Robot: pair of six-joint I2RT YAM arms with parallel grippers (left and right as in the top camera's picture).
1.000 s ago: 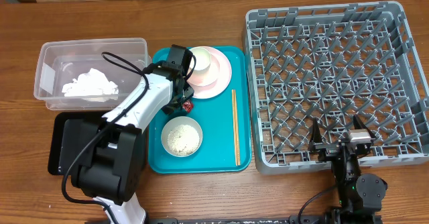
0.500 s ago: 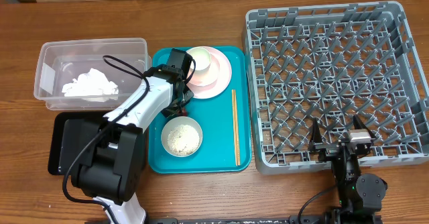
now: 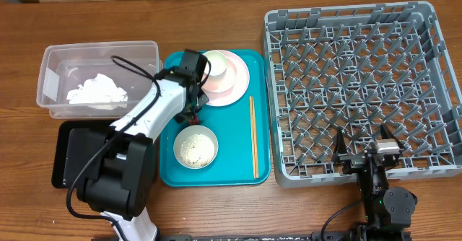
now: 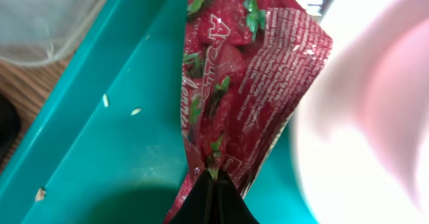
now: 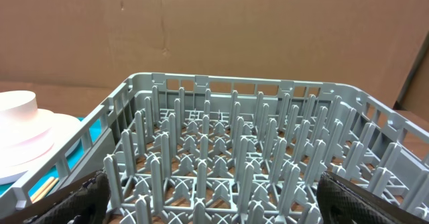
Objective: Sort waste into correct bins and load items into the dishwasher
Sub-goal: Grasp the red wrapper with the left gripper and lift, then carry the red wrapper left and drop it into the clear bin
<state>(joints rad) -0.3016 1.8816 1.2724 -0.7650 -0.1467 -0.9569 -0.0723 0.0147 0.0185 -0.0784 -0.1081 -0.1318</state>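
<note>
1. The clear tub [image 3: 50,53] is sitting at the 9 o'clock side of the tabletop [image 3: 216,10]. The crumpled napkin [image 3: 97,91] is lying inside it, so this piece of waste is judged sorted.
2. The black tray [image 3: 66,154] is lying at 6 o'clock of the tub, partly hidden under the left arm. Its visible part is showing nothing on it.
3. The left claw [image 4: 213,192] is working over the teal tray [image 3: 231,147], at 3 o'clock of the tub. It is pinching closed on the lower end of the red wrapper [image 4: 248,70], which is lying just beside the 8 o'clock edge of the pink plate [image 3: 238,81]. Whether the wrapper is clearing the tray cannot be told. It is not yet binned.
4. Loose rice grains [image 4: 136,110] are lying on the teal tray. The bowl [image 3: 176,141], at 6 o'clock of the plate, is holding more rice. This waste is remaining.
5. The white cup [image 3: 216,64] is standing on the plate. The chopsticks [image 3: 253,136] are lying along the teal tray's 3 o'clock side. All these items are waiting to be loaded.
6. The dish rack [image 3: 346,11] is occupying the 3 o'clock side of the tabletop and is showing no items, so loading is judged not begun.
7. The right claw [image 3: 361,146] is hovering at the rack's 6 o'clock wall, fingers spread wide, gripping nothing.
</note>
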